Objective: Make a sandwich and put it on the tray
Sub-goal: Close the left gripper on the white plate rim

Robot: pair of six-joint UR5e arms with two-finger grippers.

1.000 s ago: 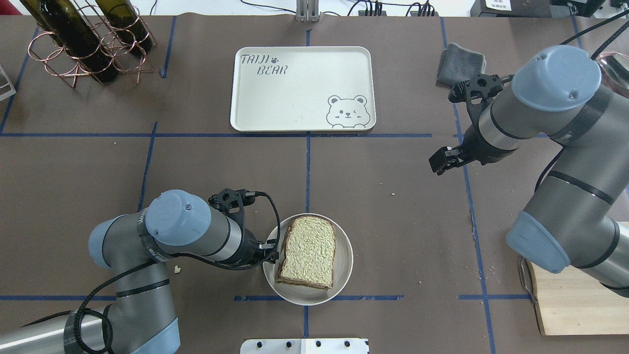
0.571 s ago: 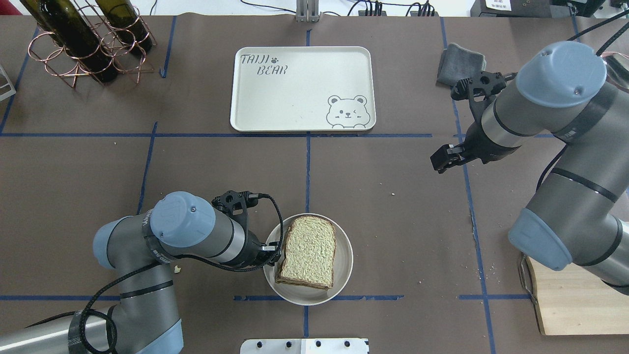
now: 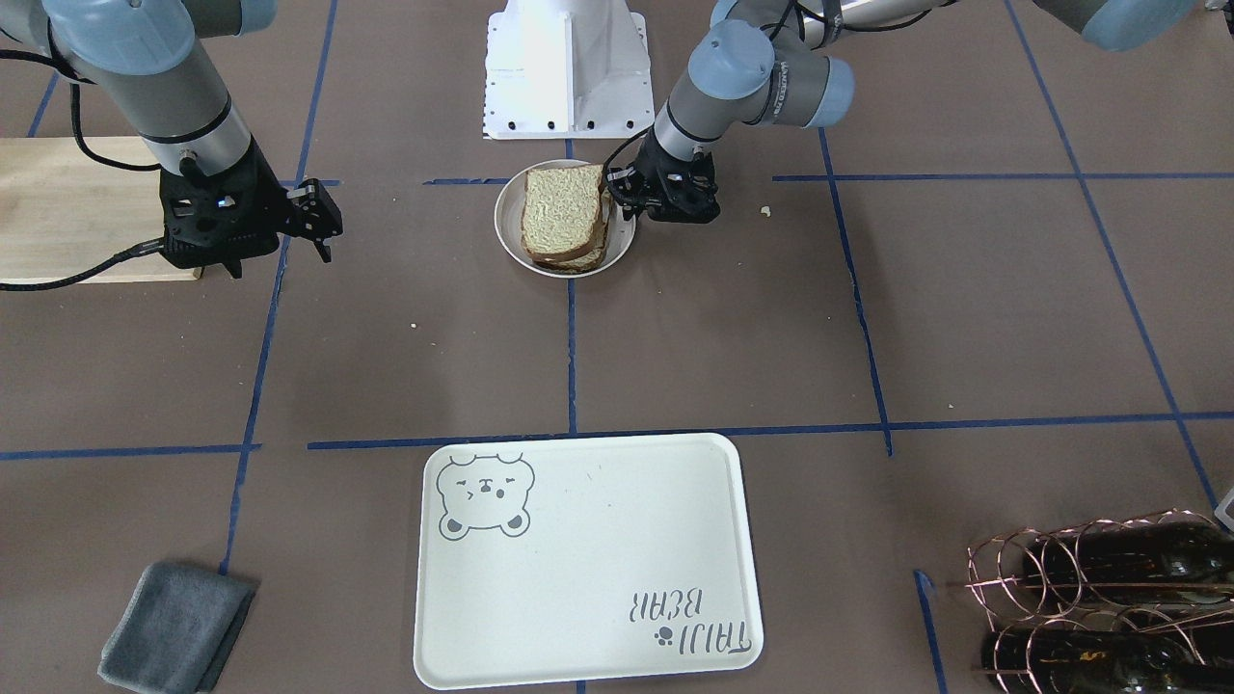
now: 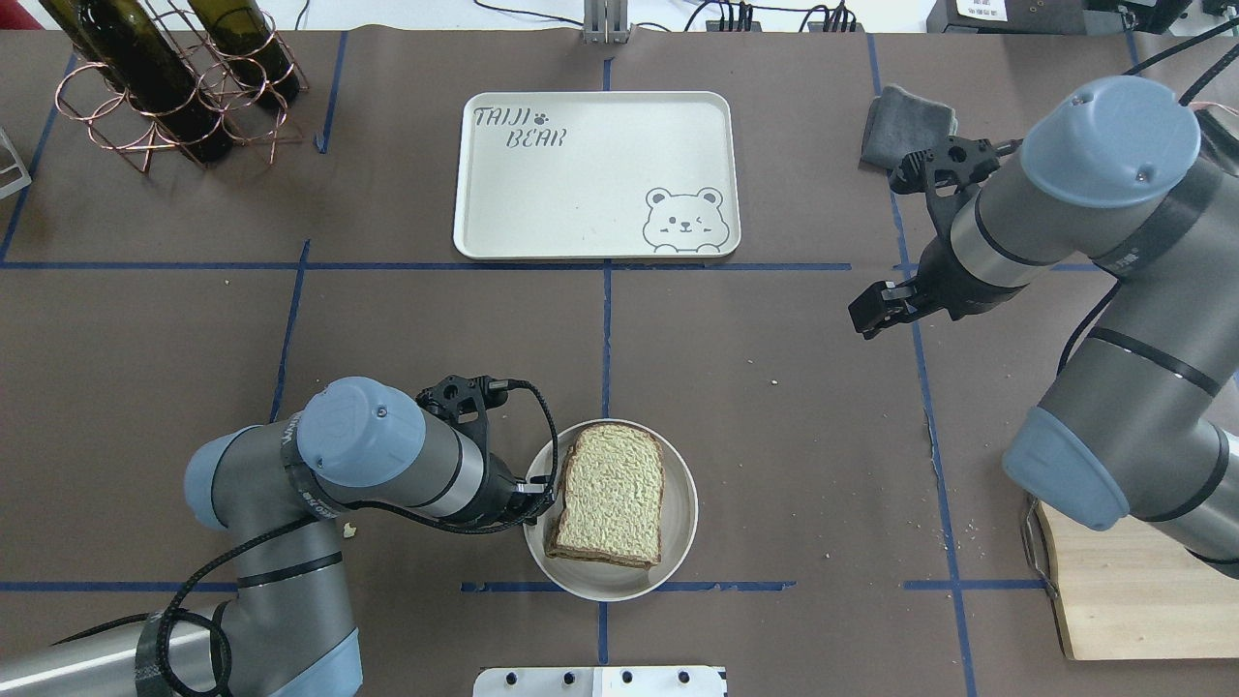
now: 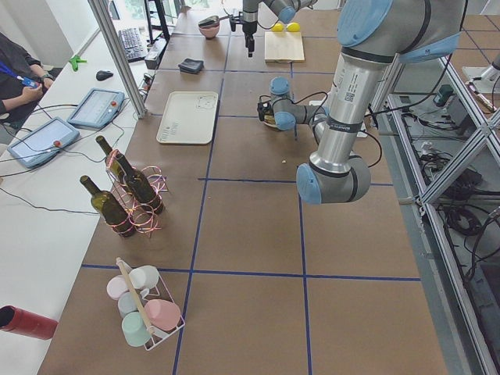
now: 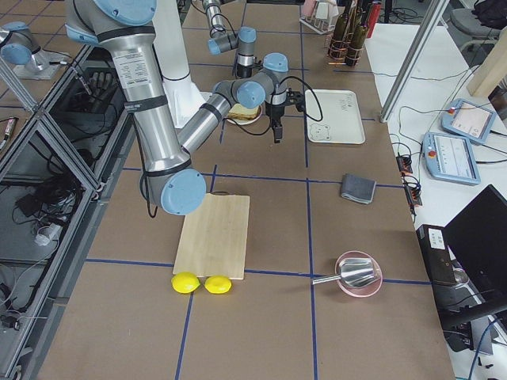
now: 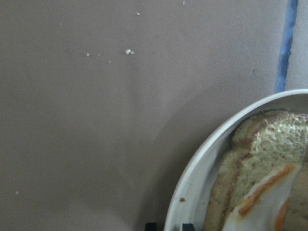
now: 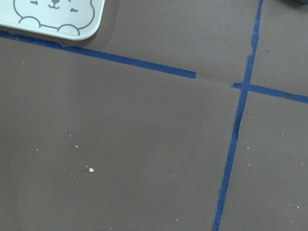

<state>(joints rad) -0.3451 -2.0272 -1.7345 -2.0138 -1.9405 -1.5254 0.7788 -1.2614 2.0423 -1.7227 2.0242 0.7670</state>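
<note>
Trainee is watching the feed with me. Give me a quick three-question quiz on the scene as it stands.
1. Multiple choice: which arm's gripper is at the rim of the plate that holds the sandwich? A left, B right, C neither.
2. Fill in: the grey cloth lies beside the tray, on the robot's ___ side.
3. True or false: the sandwich is on the tray.

Key: 1 A, the left gripper. 2 right. 3 false, it is on the plate.
</note>
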